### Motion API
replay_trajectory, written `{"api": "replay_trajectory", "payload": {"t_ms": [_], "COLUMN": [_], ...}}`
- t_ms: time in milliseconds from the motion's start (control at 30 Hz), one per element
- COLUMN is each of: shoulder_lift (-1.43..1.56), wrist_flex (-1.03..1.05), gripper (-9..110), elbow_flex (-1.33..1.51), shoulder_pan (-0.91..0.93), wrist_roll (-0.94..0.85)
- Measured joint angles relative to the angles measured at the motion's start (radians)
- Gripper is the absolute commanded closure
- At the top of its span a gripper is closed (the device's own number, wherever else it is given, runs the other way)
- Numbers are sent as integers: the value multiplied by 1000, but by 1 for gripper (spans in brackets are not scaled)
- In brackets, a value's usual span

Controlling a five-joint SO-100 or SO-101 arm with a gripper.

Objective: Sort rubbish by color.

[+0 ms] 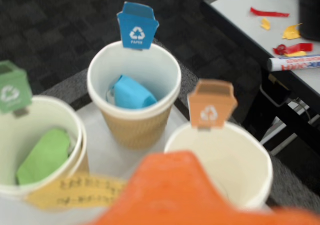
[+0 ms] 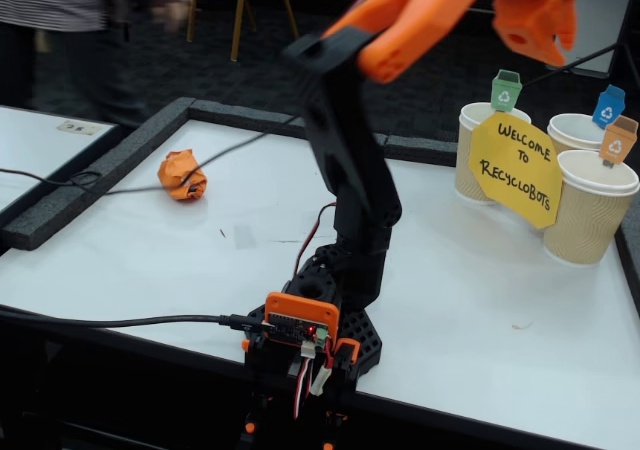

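Gripper (image 1: 175,195): orange blur at the wrist view's bottom edge, nearest the lens; raised above the cups in the fixed view (image 2: 535,15); fingers shut; any thin load cannot be told.
Orange wad (image 2: 182,175): lies on the white table (image 2: 480,300) at far left, well apart from the cups; only the fixed view shows it.
Green-tag cup (image 1: 75,130): holds a green wad (image 1: 45,155), seen only from the wrist.
Blue-tag cup (image 1: 135,120): holds the light blue wad (image 1: 131,93), hidden in the fixed view.
Orange-tag cup (image 1: 240,160): interior partly hidden behind the gripper.
Yellow sign (image 2: 517,170): reads "Welcome to Recyclobots" in the fixed view.
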Motion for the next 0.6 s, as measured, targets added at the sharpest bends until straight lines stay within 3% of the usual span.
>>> {"api": "replay_trajectory", "payload": {"t_ms": [300, 600], "shoulder_lift": [541, 844], "wrist_flex": [0, -2], "gripper": [101, 101], "elbow_flex": [437, 641], "shoulder_pan": [0, 0], "wrist_roll": [0, 0]}}
